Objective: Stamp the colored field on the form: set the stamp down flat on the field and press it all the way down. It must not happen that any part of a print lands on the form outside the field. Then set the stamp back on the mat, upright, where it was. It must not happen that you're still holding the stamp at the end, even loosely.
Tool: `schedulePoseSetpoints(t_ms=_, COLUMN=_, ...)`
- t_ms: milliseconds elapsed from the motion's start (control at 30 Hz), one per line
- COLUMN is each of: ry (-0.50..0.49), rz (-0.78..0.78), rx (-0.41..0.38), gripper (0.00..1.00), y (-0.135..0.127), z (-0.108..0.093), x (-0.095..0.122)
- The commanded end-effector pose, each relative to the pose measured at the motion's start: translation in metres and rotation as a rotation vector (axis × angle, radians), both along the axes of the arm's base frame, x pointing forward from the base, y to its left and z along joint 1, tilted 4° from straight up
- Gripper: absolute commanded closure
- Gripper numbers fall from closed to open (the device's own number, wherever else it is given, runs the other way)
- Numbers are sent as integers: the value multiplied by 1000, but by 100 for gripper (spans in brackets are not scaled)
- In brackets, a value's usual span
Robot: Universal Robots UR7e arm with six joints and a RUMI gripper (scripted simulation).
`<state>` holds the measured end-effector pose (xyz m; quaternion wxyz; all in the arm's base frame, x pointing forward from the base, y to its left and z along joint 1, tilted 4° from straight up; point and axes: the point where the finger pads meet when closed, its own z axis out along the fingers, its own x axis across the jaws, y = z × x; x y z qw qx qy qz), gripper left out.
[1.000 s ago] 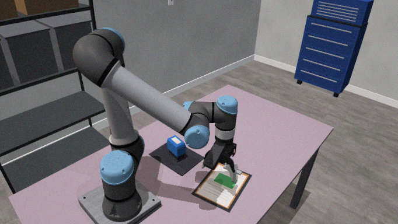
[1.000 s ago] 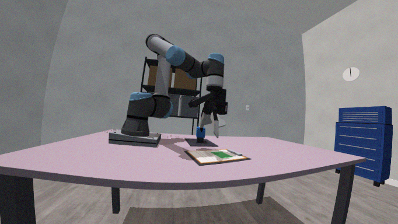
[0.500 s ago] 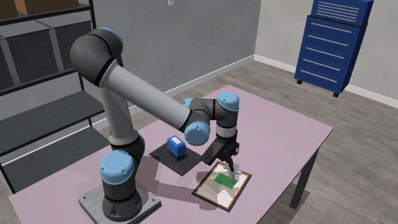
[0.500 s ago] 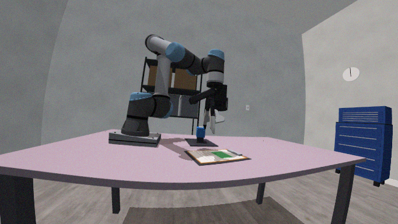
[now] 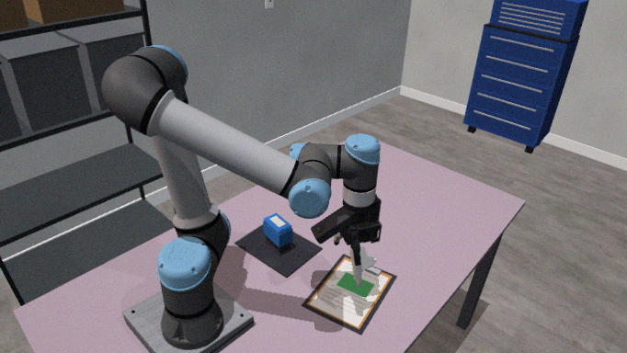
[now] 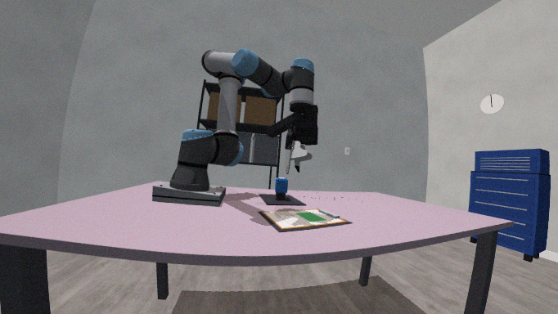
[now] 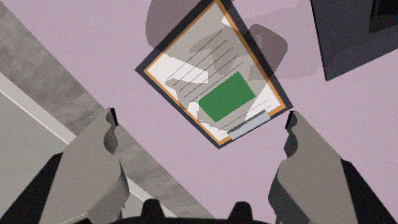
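A blue stamp (image 5: 278,230) with a white top stands upright on a dark mat (image 5: 278,250) on the pink table. It also shows in the exterior view (image 6: 281,186). A form on an orange-edged clipboard (image 5: 349,293) lies to the right of the mat, with a green field (image 5: 355,285) on it. The field also shows in the wrist view (image 7: 226,96). My gripper (image 5: 359,267) hangs well above the form, open and empty, fingers pointing down. In the wrist view the two fingers stand wide apart with only table and form between them.
The arm's base plate (image 5: 186,322) is bolted at the table's near left corner. A shelf rack (image 5: 55,106) stands behind the table. A blue tool cabinet (image 5: 524,74) stands at the far right. The table's right edge is a short way beyond the clipboard.
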<state>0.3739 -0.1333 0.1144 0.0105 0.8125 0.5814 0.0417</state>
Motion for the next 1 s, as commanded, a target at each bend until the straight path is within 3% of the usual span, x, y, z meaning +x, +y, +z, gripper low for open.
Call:
schedulePoseSetpoints(t_ms=0, ry=19, rz=-278, rx=16, gripper=0, y=0, z=24, x=-2)
schedulePoseSetpoints(t_ms=67, ry=19, rz=-278, rx=16, gripper=0, y=0, z=24, x=-2)
schedulePoseSetpoints(t_ms=100, ry=23, rz=-380, rx=22, gripper=0, y=0, z=27, x=-2)
schedulePoseSetpoints(t_ms=567, ry=32, rz=-852, rx=60, gripper=0, y=0, z=65, x=-4)
schedulePoseSetpoints(t_ms=633, ry=32, rz=-852, rx=60, gripper=0, y=0, z=65, x=-4)
schedulePoseSetpoints(t_ms=667, ry=38, rz=-953, rx=66, gripper=0, y=1, z=67, x=-4)
schedulePoseSetpoints(t_ms=833, ry=46, rz=-1113, rx=75, gripper=0, y=0, z=75, x=-4)
schedulePoseSetpoints(t_ms=967, ry=48, rz=-1170, rx=80, gripper=0, y=0, z=78, x=-5)
